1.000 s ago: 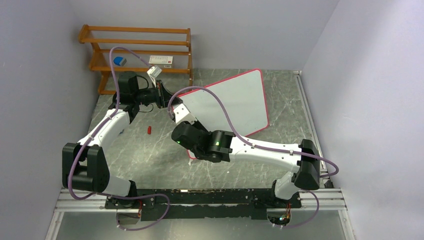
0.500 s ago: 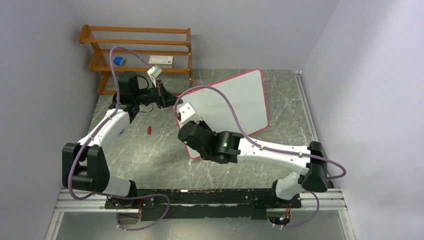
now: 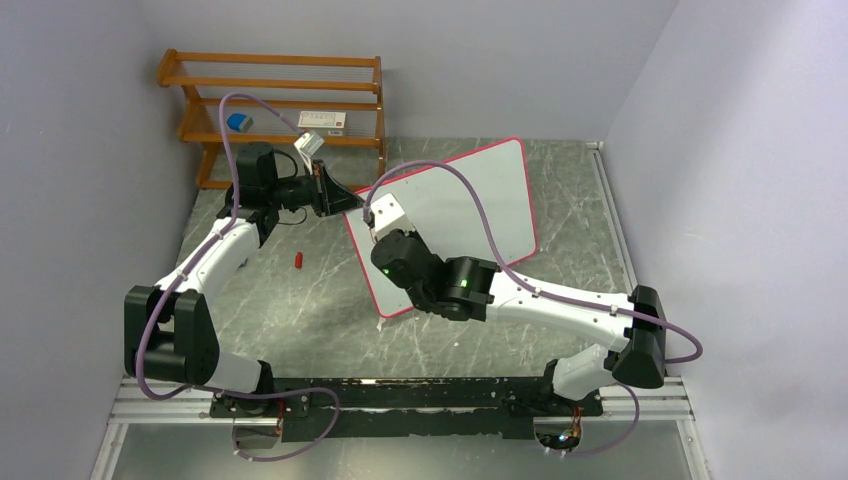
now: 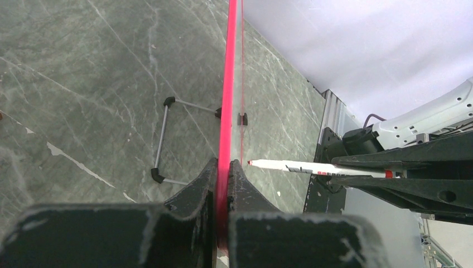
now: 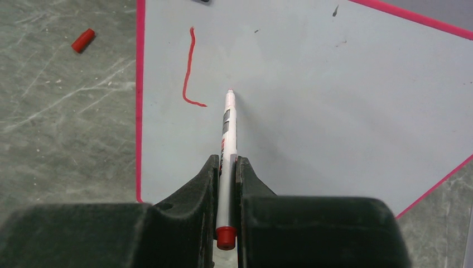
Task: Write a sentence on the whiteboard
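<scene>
The whiteboard, white with a red-pink frame, stands tilted on the table. My left gripper is shut on its left frame edge. My right gripper is shut on a white marker with a red end. The marker's tip is at the board's face, just right of a red L-shaped stroke, the only part of the sentence that shows. In the left wrist view the marker points at the board from the right.
A red marker cap lies on the table left of the board. A wooden rack at the back left holds a blue object and a small box. The board's wire foot rests behind it. Walls close in on both sides.
My right arm has moved slightly right and up, keeping the marker at the left part of the board's face. The left arm has not moved.
</scene>
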Controlling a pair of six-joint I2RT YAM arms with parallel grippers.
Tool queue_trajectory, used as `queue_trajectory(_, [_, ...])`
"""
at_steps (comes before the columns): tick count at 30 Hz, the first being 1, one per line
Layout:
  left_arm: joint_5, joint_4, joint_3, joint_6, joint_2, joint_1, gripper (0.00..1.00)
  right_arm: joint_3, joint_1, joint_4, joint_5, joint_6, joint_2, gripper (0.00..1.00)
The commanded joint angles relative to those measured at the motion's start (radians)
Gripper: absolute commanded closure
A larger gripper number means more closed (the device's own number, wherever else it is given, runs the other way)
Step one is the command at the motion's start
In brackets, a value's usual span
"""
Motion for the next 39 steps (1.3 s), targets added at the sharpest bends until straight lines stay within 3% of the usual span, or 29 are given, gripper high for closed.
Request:
queue_trajectory(1, [-0.008, -0.079, 0.011, 0.043, 0.022, -0.025, 0.95, -0.007, -0.007, 0.055, -0.007, -0.008, 0.008, 1.0])
queue_trajectory(39, [-0.005, -0.077, 0.011, 0.04, 0.025, -0.025, 0.95, 0.001, -0.021, 0.033, -0.066, -0.014, 0.049, 1.0])
